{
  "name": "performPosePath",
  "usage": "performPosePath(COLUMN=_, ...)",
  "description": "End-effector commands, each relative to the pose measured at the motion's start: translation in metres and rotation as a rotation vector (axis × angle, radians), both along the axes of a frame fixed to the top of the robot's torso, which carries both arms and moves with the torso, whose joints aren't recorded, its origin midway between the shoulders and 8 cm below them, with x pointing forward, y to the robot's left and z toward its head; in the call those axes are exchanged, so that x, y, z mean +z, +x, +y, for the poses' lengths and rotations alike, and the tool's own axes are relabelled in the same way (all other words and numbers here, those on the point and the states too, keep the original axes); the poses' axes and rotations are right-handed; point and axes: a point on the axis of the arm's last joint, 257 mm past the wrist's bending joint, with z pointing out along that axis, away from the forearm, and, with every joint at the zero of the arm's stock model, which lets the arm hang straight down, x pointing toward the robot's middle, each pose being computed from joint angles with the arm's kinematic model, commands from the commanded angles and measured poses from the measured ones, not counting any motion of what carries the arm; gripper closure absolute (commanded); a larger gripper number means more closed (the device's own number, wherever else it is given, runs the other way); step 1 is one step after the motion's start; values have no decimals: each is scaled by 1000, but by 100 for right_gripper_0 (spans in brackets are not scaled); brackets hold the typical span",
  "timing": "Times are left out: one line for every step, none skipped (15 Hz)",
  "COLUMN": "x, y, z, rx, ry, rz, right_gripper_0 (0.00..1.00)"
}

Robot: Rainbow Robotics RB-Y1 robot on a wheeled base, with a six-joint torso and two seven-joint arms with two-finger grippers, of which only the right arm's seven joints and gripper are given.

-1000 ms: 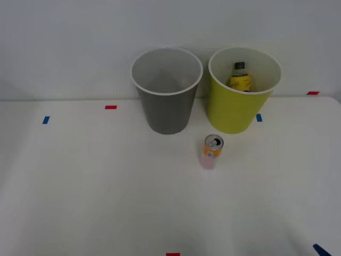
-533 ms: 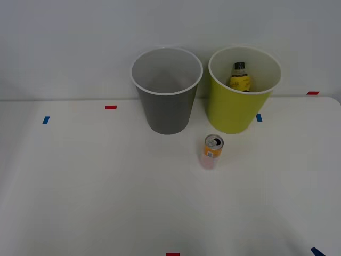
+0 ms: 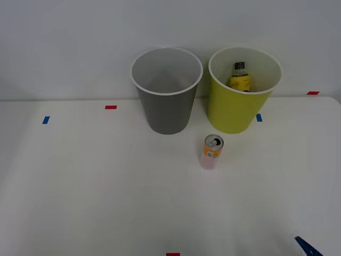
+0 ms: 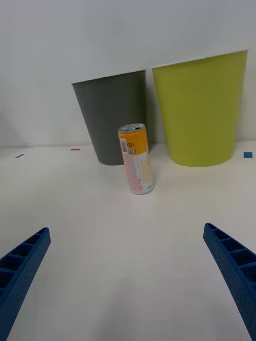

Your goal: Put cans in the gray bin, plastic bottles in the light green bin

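1. The gray bin (image 3: 167,90) stood upright at the back of the white table (image 3: 96,181), and nothing could be seen inside it.
2. The green bin (image 3: 244,90) stood just beside it, on the robot's right, with a small gap between the two.
3. The bottle (image 3: 240,77) sat inside the green bin, black cap up and yellow label facing the front camera.
4. The can (image 3: 212,151) stood upright on the table in front of the bins, nearer the green one and touching neither.
5. In the wrist view the can (image 4: 136,159) stood in front of the right part of the gray bin.
6. The right gripper (image 4: 128,266) was spread wide, its blue ribbed fingers (image 4: 24,264) far apart; it held nothing and sat well back from the can.
7. Small red and blue tape marks (image 3: 110,107) dotted the table.
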Motion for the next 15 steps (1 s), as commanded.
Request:
performPosePath(x=-1, y=21, z=6, rx=-3, ry=-16, rz=-18, right_gripper_0=0)
performPosePath(x=-1, y=29, z=8, rx=-13, ry=-13, rz=-22, right_gripper_0=0)
performPosePath(x=-3, y=37, z=11, rx=-26, ry=-5, rz=-20, right_gripper_0=0)
performPosePath(x=-6, y=46, z=18, rx=-36, ry=7, rz=-12, right_gripper_0=0)
performPosePath(x=-4, y=57, z=22, rx=-50, ry=2, rz=-26, right_gripper_0=0)
performPosePath(x=-3, y=65, z=26, rx=-75, ry=-1, rz=-38, right_gripper_0=0)
performPosePath(x=-3, y=72, z=30, rx=-92, ry=13, rz=-35, right_gripper_0=0)
performPosePath(x=-2, y=79, z=35, rx=-104, ry=30, rz=-35, right_gripper_0=0)
performPosePath(x=-2, y=89, z=38, rx=-122, ry=39, rz=-36, right_gripper_0=0)
performPosePath(x=1, y=101, z=42, rx=-138, ry=45, rz=-44, right_gripper_0=0)
performPosePath(x=3, y=110, z=43, rx=-146, ry=51, rz=-45, right_gripper_0=0)
performPosePath(x=4, y=121, z=46, rx=-154, ry=55, rz=-42, right_gripper_0=0)
performPosePath(x=5, y=132, z=48, rx=-161, ry=57, rz=-38, right_gripper_0=0)
performPosePath(x=7, y=142, z=51, rx=-168, ry=61, rz=-36, right_gripper_0=0)
performPosePath(x=8, y=150, z=53, rx=-174, ry=63, rz=-35, right_gripper_0=0)
